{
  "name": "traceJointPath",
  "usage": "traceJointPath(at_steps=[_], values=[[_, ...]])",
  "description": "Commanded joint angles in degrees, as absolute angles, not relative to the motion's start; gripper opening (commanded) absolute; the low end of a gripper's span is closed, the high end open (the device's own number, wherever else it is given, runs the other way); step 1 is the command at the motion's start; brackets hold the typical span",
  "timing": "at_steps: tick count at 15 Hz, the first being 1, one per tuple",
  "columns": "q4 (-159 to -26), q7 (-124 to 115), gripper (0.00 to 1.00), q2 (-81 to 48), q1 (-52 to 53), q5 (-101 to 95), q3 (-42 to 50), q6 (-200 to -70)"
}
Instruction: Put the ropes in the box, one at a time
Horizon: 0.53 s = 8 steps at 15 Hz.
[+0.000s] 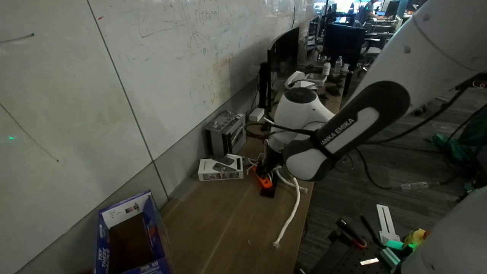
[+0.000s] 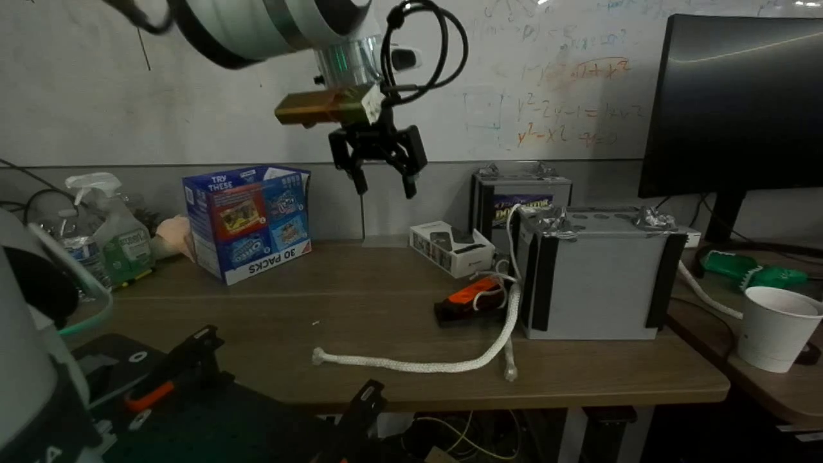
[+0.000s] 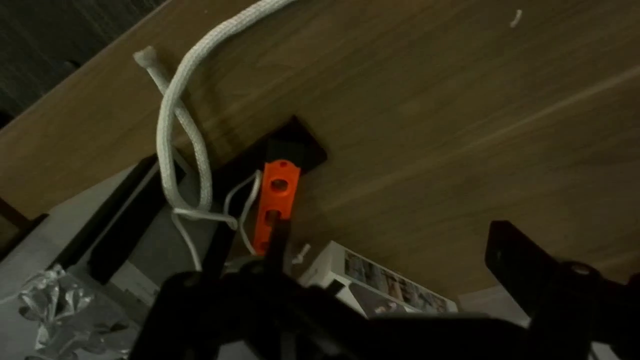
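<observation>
Gripper (image 2: 386, 191) wide and empty, upper centre of an exterior view.
Rope (image 2: 411, 367), lower centre: probably light, limp, not fragile; best pinched across its straight run.

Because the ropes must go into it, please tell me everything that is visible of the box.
The box looks like cardboard, blue-purple outside with colourful pictures and the words "TRY THESE"; inside, white shows at one end and brown below. It stands on the table near the wall, its open top facing up. The gripper does not touch it; whether the pinkish thing beside it does, I cannot tell.
</observation>
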<state>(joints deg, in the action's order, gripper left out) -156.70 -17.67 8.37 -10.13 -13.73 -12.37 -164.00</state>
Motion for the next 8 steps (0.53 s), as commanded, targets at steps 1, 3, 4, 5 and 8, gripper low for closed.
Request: traceJointPath(at_steps=[1,3,4,5,8], values=[[-150.9,-28.2,1.00,2.2,-20.5,-30.0,-18.8,-160.1],[-147.4,-34.3,1.00,0.5,-21.3,-40.4,-19.9,-153.5],[-145.7,-37.3,1.00,-1.2,-20.8,-45.4,-20.3,-150.0],[-143.9,-40.6,1.00,-3.2,-19.8,-50.5,-20.6,-147.1],[-139.2,-44.4,1.00,-12.4,-16.8,-61.5,-21.8,-138.7]])
